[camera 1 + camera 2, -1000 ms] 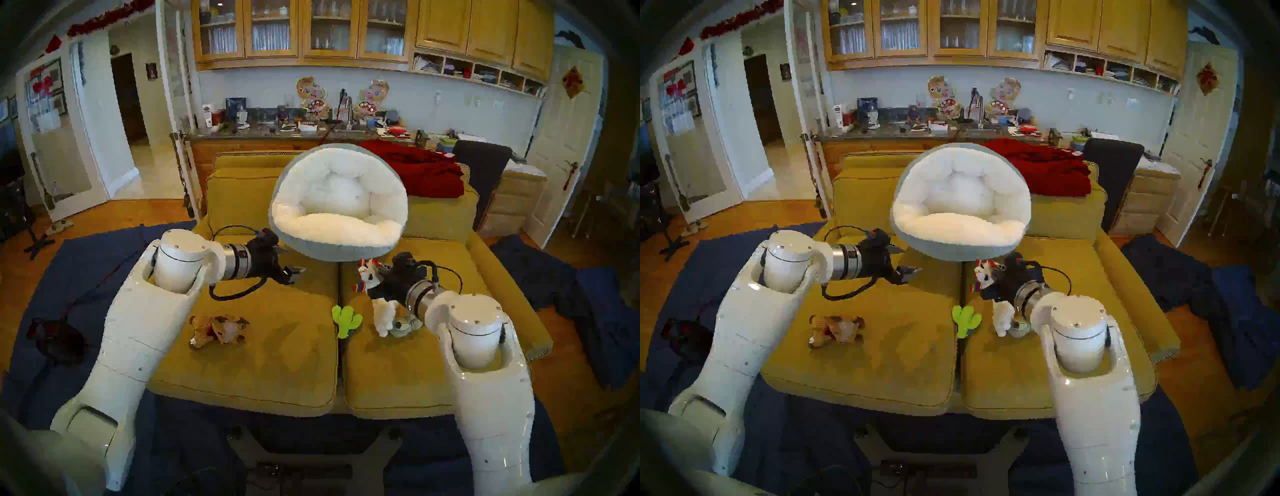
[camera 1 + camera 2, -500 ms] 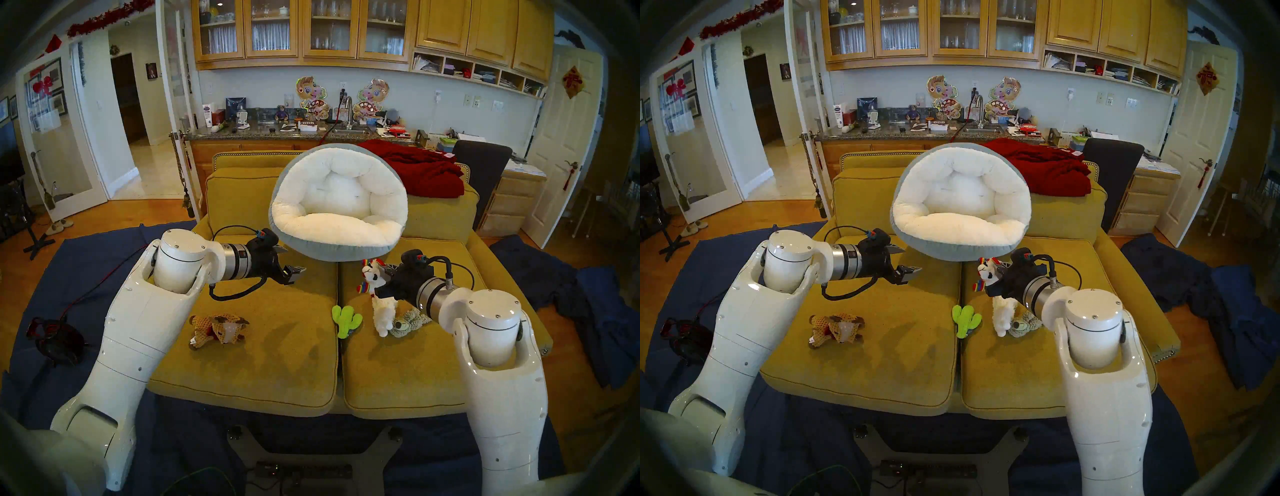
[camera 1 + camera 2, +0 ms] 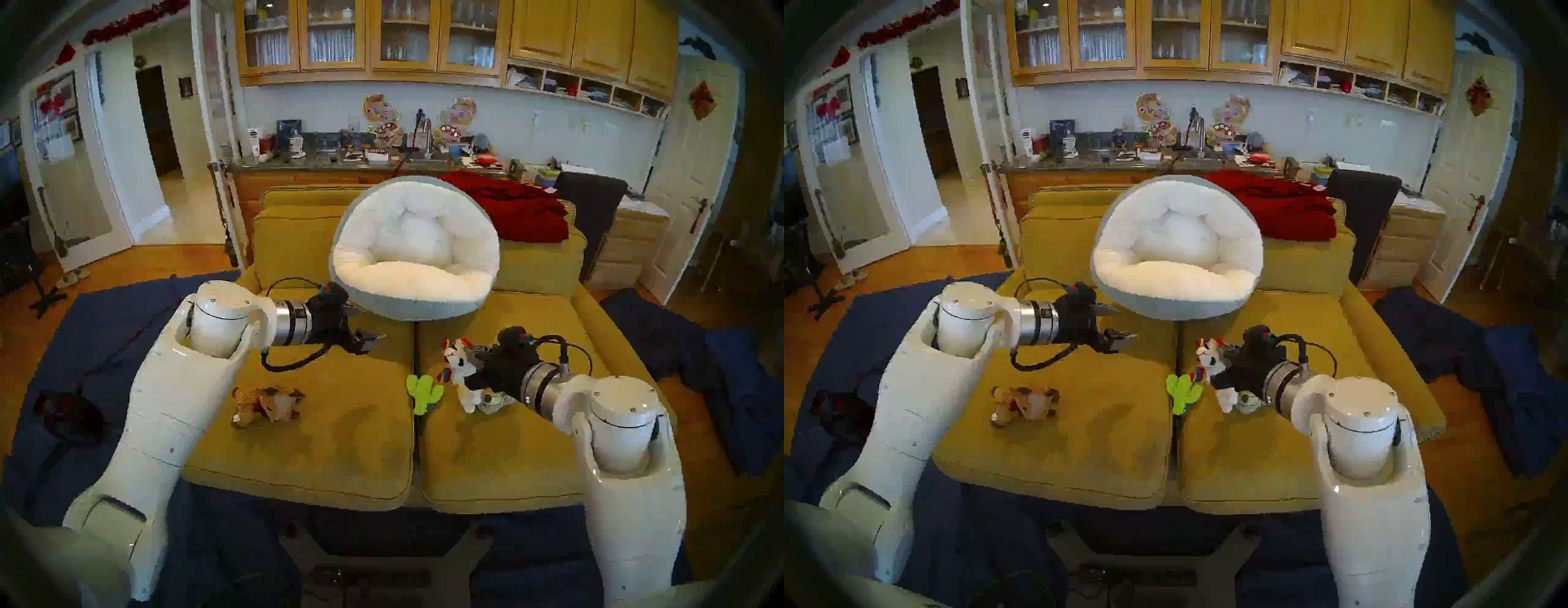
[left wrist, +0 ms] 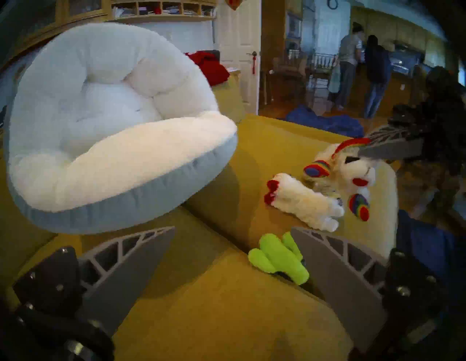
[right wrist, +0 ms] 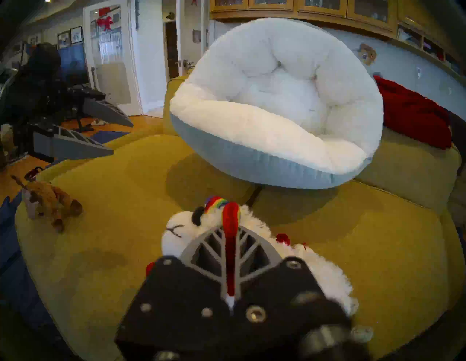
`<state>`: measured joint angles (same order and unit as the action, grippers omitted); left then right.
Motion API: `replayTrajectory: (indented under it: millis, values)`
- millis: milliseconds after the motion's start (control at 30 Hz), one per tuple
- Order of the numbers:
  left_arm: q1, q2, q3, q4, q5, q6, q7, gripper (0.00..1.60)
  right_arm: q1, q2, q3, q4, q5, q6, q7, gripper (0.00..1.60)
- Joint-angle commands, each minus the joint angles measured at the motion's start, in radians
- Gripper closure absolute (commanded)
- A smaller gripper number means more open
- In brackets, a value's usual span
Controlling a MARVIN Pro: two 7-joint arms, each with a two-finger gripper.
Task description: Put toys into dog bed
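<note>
In the lower middle of the right wrist view, the right claw [image 5: 230,252] is clenched on the white-and-rainbow toy [image 5: 201,221], pinching its red mane; the toy has a fluffy white body, a black eye and rainbow ears and feet. In the head view it hangs at centre right [image 3: 456,361], lifted off the sofa cushions [image 3: 305,446]. Just below it lie the fluffy white animal [image 3: 469,399] and the grey-beige floppy animal [image 3: 494,401], touching each other, with the lime-green cactus [image 3: 422,392] on the seam between the cushions. The brown knitted reindeer [image 3: 267,403] lies apart at centre left. The left claw [image 3: 358,327] hovers released, holding nothing. Farther back, upper centre, the dog bed [image 3: 413,250] leans tilted against the backrest, fluffy white inside, its outside pale grey-blue. A red blanket [image 3: 513,204] lies behind it.
</note>
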<state>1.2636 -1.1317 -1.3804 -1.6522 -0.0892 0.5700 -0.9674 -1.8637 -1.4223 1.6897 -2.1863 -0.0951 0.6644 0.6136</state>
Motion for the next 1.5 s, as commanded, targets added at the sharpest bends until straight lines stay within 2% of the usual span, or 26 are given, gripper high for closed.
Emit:
replayTrajectory:
  millis: [0, 200, 300, 800, 1133, 1467]
  values:
    - [-0.034, -0.004, 0.01, -0.029, -0.026, -0.031, -0.054, 0.0, 0.007, -0.007, 0.012, -0.05, 0.012, -0.02, 0.002, 1.6]
    - [-0.035, -0.009, 0.032, -0.023, -0.025, -0.059, -0.083, 0.0, 0.007, -0.014, 0.013, -0.06, 0.021, -0.016, 0.008, 1.6]
    - [-0.017, 0.007, 0.047, -0.022, -0.03, -0.143, -0.126, 0.0, 0.006, -0.022, 0.01, -0.07, 0.027, -0.009, 0.015, 1.6]
    - [-0.013, 0.014, 0.069, 0.01, -0.032, -0.282, -0.191, 0.0, -0.002, -0.04, -0.006, -0.098, 0.03, 0.009, 0.026, 1.6]
    - [-0.023, -0.008, 0.077, 0.017, -0.033, -0.286, -0.208, 0.0, -0.007, -0.047, -0.01, -0.107, 0.025, 0.007, 0.025, 1.6]
    - [-0.041, -0.035, 0.07, 0.014, -0.067, -0.186, -0.246, 0.0, -0.002, -0.057, -0.019, -0.099, 0.021, -0.002, 0.008, 1.6]
